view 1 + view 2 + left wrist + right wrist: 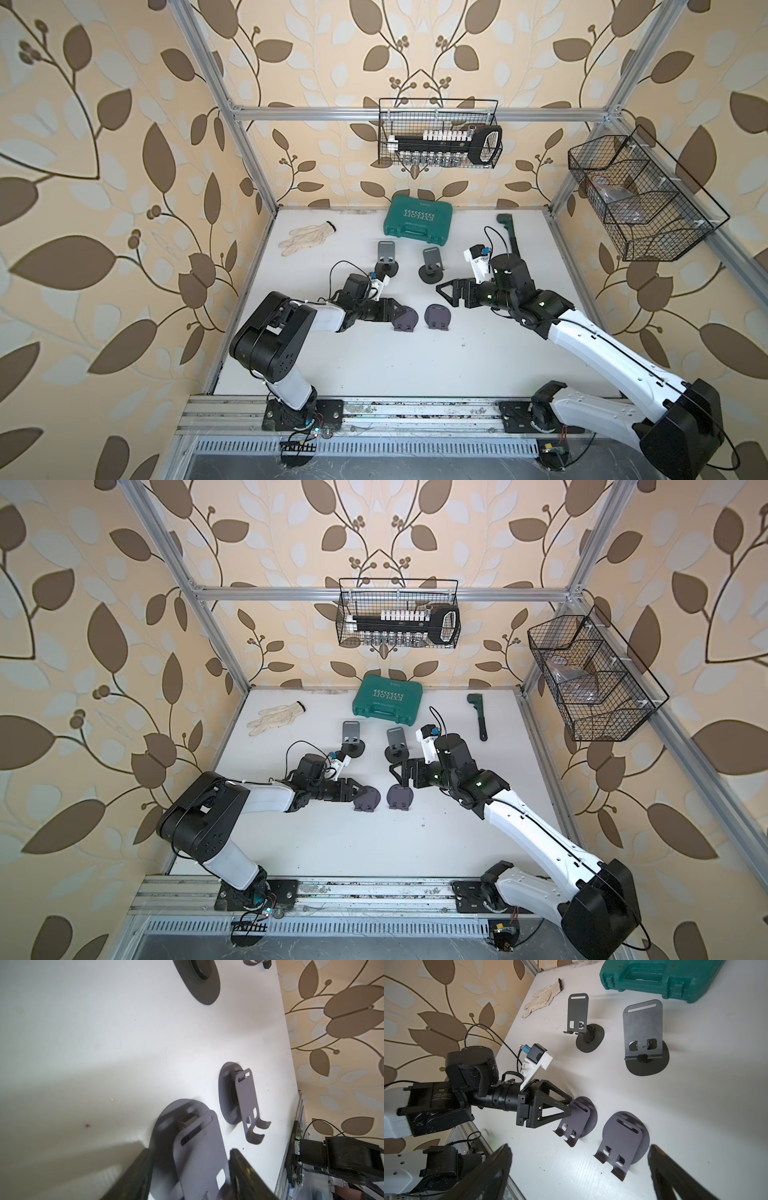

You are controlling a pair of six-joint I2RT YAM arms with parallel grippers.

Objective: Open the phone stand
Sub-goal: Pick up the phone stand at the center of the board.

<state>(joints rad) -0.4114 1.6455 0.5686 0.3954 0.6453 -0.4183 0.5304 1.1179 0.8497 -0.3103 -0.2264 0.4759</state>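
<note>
Start of job, by the look. Stand [578, 1120] not yet opened: folded flat on bench [374, 365], at tip of left tool [569, 1105]. Jaws part way apart, one each side of grey plate; cannot tell if squeezing. Right tool [445, 294] spread wide, holding nothing. Left to do: lifting plate off round foot. Just beside: flat twin [438, 318]. Behind: open stand [385, 254], another [432, 261].
</note>
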